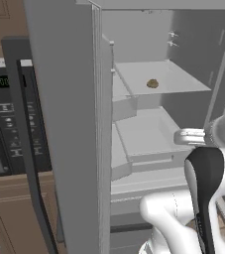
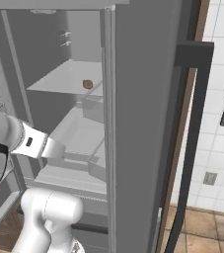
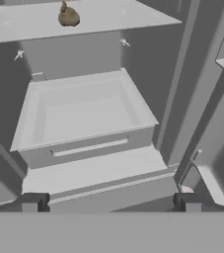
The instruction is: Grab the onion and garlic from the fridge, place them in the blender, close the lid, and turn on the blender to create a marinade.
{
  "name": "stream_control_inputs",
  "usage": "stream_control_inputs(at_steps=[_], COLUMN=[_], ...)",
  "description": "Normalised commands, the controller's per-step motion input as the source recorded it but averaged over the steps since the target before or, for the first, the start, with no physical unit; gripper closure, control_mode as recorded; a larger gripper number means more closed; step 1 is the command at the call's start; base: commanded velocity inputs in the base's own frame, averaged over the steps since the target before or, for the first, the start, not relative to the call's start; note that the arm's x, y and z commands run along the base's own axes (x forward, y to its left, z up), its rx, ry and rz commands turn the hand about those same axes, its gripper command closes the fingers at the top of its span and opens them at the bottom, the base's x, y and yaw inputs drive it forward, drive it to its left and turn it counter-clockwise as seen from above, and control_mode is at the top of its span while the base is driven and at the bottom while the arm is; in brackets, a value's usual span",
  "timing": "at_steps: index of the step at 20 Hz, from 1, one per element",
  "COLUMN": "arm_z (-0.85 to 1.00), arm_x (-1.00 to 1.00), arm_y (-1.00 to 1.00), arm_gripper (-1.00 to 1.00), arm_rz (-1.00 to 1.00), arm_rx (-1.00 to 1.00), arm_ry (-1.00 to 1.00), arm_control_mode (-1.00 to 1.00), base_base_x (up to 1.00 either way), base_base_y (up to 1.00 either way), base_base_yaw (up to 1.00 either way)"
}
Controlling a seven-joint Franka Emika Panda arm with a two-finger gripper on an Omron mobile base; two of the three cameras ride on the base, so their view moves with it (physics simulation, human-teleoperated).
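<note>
With both doors swung wide, the fridge [image 1: 64, 124] stands open in front of the robot, and we can see straight into its pale grey interior. Up on the upper shelf [image 1: 183, 82] sits the garlic [image 1: 152, 84], a small tan-brown knobbly lump, alone on the flat surface and close to the front edge. From the right base camera the garlic [image 2: 87, 84] sits on that same shelf, close to the edge of the open door. Below it there's a shallow drawer-like bin [image 3: 84, 116], open at the top, and it holds nothing I can make out: just bare grey walls and floor. Beneath the bin, another flat ledge [image 3: 93, 170] runs across the compartment. Over on the open doors, the door bins [image 1: 123, 106] look bare too, as far as the angle lets me judge.

Now the arm: its white forearm reaches in toward the middle of the fridge, at about the level of the bin. The pincer [image 3: 111, 202] has its two dark tips spread far apart at the bottom of the hand camera, gripping nothing, aimed at the ledge below the bin. The garlic [image 3: 68, 16] lies above it, well apart from the tips.

To the left, a black microwave [image 1: 5, 124] is set into brown cabinets.
</note>
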Motion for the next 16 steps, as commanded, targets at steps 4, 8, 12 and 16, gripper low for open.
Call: stream_control_inputs(at_steps=[4,8,12,16], arm_z=[0.94,1.00,0.71,0.11], arm_x=[0.46,0.82,0.83,0.71], arm_y=[0.00,0.00,0.11,0.19], arm_gripper=[-1.00,-1.00,-1.00,-1.00], arm_rz=[0.02,0.00,0.00,0.00], arm_rx=[0.00,0.00,0.00,0.00], arm_ry=[-0.17,-0.04,0.06,0.15], arm_control_mode=[-1.00,-1.00,-1.00,-1.00], base_base_x=[0.00,0.00,0.00,0.00], base_base_y=[0.00,0.00,0.00,0.00], base_base_yaw=[0.00,0.00,0.00,0.00])
